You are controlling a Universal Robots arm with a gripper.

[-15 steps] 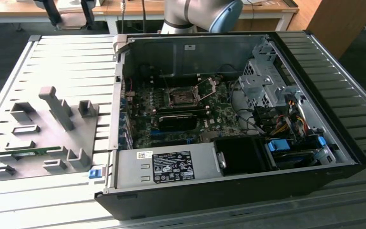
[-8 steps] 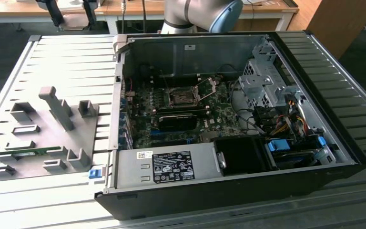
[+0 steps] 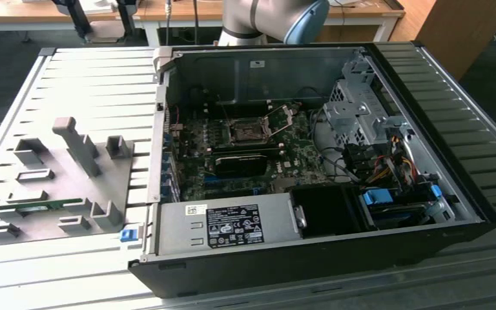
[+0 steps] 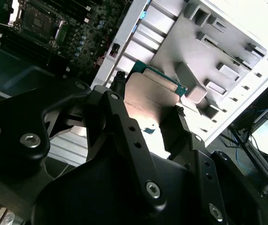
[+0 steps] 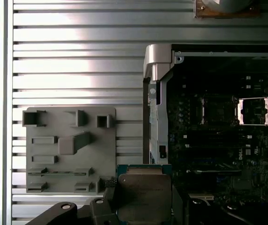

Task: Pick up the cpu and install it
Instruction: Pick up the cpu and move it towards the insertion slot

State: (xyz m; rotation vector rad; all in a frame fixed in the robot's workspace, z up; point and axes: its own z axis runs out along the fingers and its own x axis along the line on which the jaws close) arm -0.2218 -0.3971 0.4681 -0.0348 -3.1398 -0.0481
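Observation:
The cpu (image 5: 144, 197), a flat square chip with a silvery top and a green edge, is held in the air between my gripper's (image 5: 143, 193) black fingers, which are shut on two of its sides. In the second wrist view the cpu (image 4: 147, 104) sits in the gripper (image 4: 149, 96) above the ribbed table, between the grey fixture plate (image 4: 218, 56) and the case wall. The motherboard socket (image 3: 248, 132) lies in the middle of the open computer case with its metal frame (image 3: 283, 116) flipped up. In the first wrist view the socket (image 5: 216, 110) lies beyond the case's side wall from the chip.
The black computer case (image 3: 317, 271) lies open on the ribbed table (image 3: 93, 84). A power supply (image 3: 227, 226) fills its near corner, and drive cages and cables (image 3: 377, 148) fill the exterior view's right. The grey fixture plate (image 3: 67, 174) holds a green memory stick (image 3: 37, 206).

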